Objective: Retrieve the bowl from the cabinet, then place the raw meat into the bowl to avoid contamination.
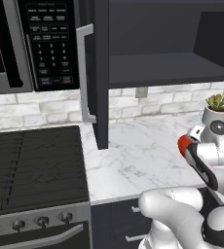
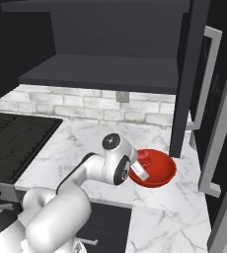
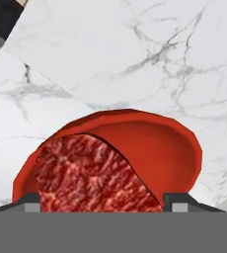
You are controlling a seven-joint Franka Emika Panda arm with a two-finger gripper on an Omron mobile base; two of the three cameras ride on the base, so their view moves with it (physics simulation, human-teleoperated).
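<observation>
Though between open jaws, raw meat [image 3: 93,173] inside bowl [image 3: 160,148]

Raw meat [image 3: 93,175] inside red bowl [image 3: 160,148]

Base views: behind arm, left and right, facing down; both share marble worktop [image 1: 133,155]. Hand view: close over bowl [image 3: 155,148].

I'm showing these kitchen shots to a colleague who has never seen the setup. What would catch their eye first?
Most likely the red bowl on the white marble counter, the one bright colour among grey and black. The hand view shows the marbled raw meat lying in it, with the gripper right above, jaws wide apart. Next would be the open dark cabinet overhead, its shelf bare.
</observation>
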